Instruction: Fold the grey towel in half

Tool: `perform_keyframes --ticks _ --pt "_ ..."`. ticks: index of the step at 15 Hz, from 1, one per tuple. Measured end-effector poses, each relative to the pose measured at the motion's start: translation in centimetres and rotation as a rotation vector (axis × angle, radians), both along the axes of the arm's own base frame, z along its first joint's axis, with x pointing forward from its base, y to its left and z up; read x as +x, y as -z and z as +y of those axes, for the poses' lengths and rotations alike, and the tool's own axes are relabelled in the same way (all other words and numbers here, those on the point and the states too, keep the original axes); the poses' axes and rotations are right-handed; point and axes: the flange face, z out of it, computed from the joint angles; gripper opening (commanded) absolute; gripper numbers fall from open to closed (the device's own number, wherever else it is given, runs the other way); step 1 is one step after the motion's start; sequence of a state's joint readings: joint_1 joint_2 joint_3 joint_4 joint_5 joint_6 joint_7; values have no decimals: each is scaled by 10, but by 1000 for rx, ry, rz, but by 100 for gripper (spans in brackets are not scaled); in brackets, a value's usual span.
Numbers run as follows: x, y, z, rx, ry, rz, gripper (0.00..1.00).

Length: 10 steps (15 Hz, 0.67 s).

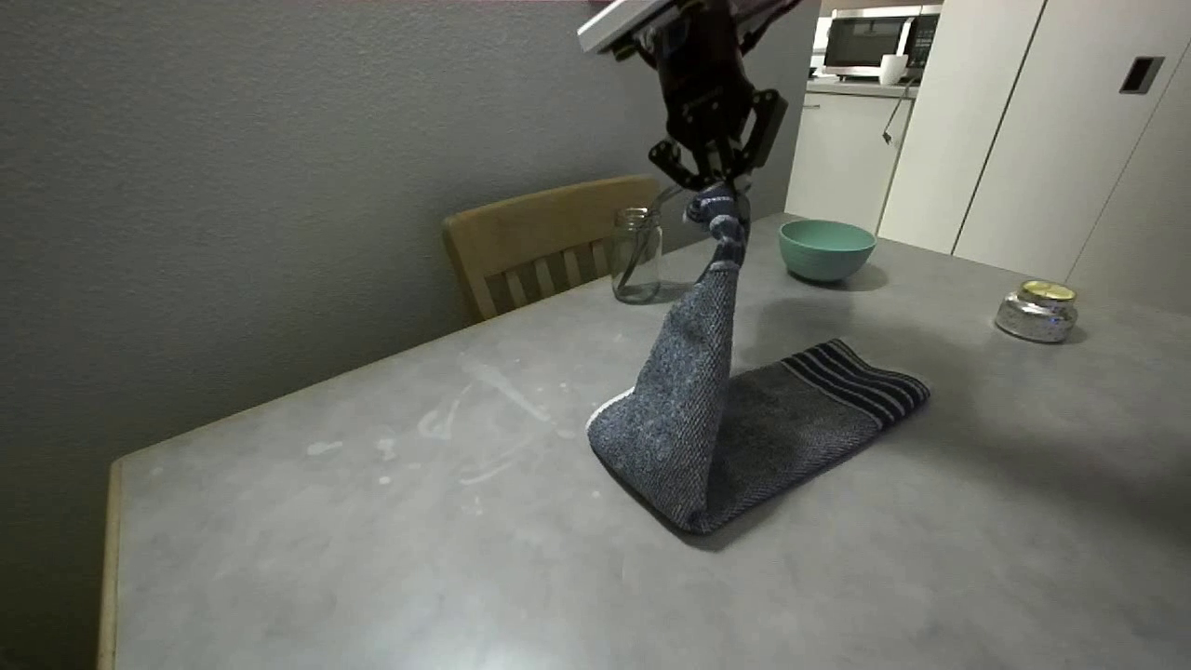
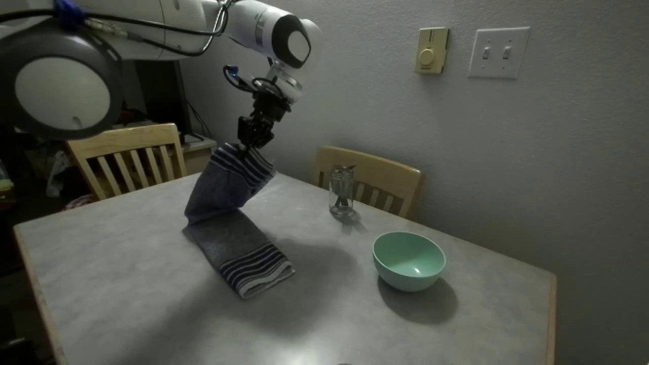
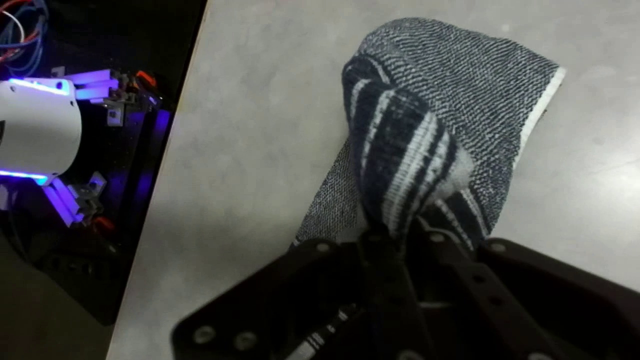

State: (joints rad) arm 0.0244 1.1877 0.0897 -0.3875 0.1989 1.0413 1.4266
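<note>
The grey towel (image 1: 670, 400) has dark navy and white stripe bands at its short ends. My gripper (image 1: 724, 177) is shut on one striped end and holds it up above the table. That end is bunched between the fingertips in the wrist view (image 3: 400, 237). The raised part hangs down to a bend resting on the table. The other half of the towel (image 2: 228, 235) lies flat, with its striped end on the table. In an exterior view the gripper (image 2: 247, 147) is above the bend side of the towel, with the held stripes draping at both sides of the fingers.
A teal bowl (image 1: 826, 249) and a glass jar with utensils (image 1: 637, 256) stand on the grey table (image 1: 372, 540). A small silver jar with a yellow lid (image 1: 1037, 312) stands at the right. Wooden chairs (image 2: 372, 175) stand at the table's edges, near the wall.
</note>
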Motion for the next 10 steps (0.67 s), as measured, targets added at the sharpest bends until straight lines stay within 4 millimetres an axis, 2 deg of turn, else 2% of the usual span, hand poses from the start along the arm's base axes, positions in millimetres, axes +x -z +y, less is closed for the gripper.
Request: perform_keyframes --ticks 5,8,10 --pt "-12 60 -7 69 36 173 2" --pt "-27 74 -11 43 25 289 2" --pt "-41 73 -22 13 -6 385 2"
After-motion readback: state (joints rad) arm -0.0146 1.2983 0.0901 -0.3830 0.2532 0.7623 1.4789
